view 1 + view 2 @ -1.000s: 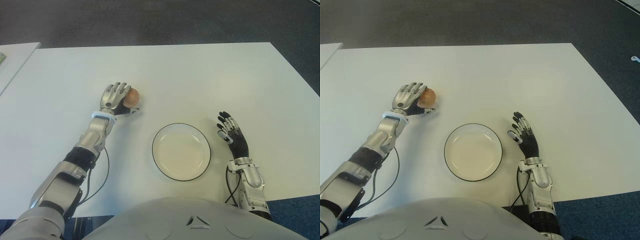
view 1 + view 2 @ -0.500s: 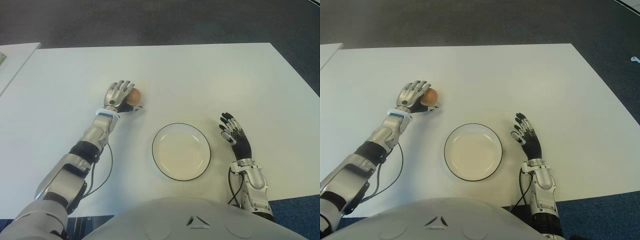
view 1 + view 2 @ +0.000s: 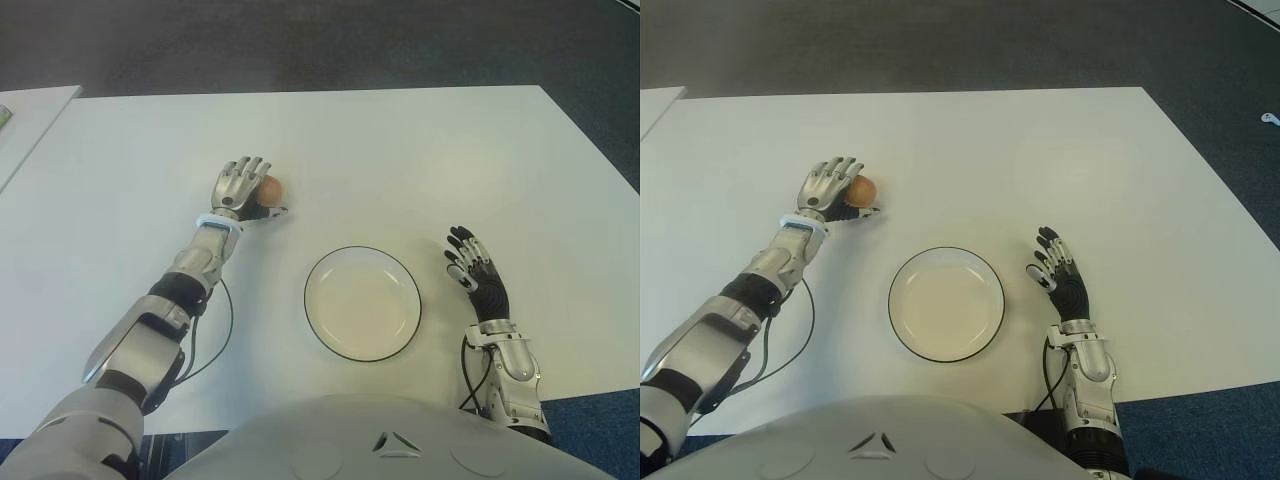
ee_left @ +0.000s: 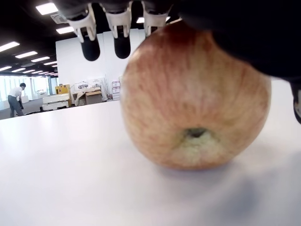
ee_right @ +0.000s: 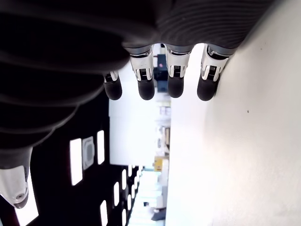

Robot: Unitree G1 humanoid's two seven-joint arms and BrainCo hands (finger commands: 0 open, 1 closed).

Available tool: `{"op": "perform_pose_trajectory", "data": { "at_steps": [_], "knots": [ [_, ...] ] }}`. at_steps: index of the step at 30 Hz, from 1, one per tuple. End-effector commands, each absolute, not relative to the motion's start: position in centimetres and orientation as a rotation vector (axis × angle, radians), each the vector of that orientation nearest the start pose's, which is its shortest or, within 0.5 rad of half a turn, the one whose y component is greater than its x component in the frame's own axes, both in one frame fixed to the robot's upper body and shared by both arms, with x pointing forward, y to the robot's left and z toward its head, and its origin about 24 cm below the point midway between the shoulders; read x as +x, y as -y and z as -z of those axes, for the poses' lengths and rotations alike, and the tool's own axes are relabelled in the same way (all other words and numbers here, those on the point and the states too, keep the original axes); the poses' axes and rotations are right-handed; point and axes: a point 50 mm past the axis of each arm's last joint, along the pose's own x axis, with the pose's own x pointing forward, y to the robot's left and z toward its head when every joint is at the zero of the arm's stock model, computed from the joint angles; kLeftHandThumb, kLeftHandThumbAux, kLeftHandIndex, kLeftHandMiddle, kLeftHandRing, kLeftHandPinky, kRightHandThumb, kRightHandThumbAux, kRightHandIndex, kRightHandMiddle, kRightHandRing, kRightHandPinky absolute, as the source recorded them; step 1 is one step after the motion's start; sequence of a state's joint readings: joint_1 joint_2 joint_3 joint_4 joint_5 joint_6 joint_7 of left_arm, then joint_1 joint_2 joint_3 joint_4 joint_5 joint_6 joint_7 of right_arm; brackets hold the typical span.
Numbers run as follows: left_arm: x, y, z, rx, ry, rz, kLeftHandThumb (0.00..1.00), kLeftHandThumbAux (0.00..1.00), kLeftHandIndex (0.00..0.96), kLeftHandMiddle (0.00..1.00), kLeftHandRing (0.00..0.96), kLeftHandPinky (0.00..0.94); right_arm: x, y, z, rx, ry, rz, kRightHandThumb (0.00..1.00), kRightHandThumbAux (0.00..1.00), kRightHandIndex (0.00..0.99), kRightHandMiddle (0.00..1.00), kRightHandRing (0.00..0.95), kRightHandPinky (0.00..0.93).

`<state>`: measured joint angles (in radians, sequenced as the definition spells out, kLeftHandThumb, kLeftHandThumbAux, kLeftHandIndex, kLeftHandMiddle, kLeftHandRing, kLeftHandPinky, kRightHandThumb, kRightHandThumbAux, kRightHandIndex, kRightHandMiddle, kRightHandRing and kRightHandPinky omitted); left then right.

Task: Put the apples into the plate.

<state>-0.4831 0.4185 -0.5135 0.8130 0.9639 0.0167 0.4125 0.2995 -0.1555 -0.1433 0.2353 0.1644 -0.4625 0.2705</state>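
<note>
L arm stretched fwd over the white counter (image 3: 420,150), left hand (image 3: 240,186) palm-down beside the apple (image 3: 270,189), fingers spread above it, not closed round it; apple sits on counter, top hidden by palm in wrist view. Plate (image 3: 362,303) centre, nothing in it. Right hand (image 3: 479,279) just right of plate, fingers extended, holding nothing; forearm cut off at frame edge.

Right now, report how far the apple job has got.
Nothing is done yet: the plate holds nothing. In hand: the left hand is at the apple, fingers not closed on it, and the apple sits on the white table. The right hand shows right of the plate. Left: grasp, carry, place.
</note>
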Motion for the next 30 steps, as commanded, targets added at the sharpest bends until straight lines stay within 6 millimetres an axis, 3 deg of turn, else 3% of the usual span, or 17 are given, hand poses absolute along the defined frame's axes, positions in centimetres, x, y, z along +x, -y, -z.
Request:
{"op": "perform_pose_trajectory", "data": {
  "at_steps": [1, 9, 13, 19, 30],
  "knots": [
    [30.3, -18.6, 2.4, 1.618, -0.015, 0.22, 0.288, 0.339, 0.0, 0.0, 0.0, 0.004, 12.9, 22.6, 5.8, 0.014, -0.284, 0.034, 0.069, 0.537, 0.0, 0.045, 0.001, 0.0],
    [30.0, -18.1, 3.1, 1.56, -0.003, 0.169, 0.303, 0.37, 0.034, 0.012, 0.001, 0.065, 12.9, 22.8, 5.7, 0.029, -0.26, 0.037, 0.066, 0.546, 0.0, 0.024, 0.0, 0.0],
    [29.7, -18.1, 3.3, 1.531, 0.018, 0.119, 0.369, 0.397, 0.169, 0.128, 0.095, 0.157, 12.9, 23.0, 5.6, 0.035, -0.254, 0.034, 0.059, 0.552, 0.0, 0.011, 0.0, 0.0],
    [29.7, -18.2, 3.6, 1.517, 0.029, 0.095, 0.441, 0.416, 0.268, 0.227, 0.181, 0.208, 12.9, 23.2, 5.4, 0.037, -0.25, 0.035, 0.053, 0.551, 0.0, 0.006, 0.0, 0.0],
    [29.4, -18.8, 4.4, 1.529, -0.05, 0.135, 0.502, 0.404, 0.273, 0.259, 0.21, 0.212, 12.9, 23.9, 5.3, 0.048, -0.257, 0.048, 0.044, 0.527, 0.007, 0.01, 0.0, 0.0]
  ]
}}
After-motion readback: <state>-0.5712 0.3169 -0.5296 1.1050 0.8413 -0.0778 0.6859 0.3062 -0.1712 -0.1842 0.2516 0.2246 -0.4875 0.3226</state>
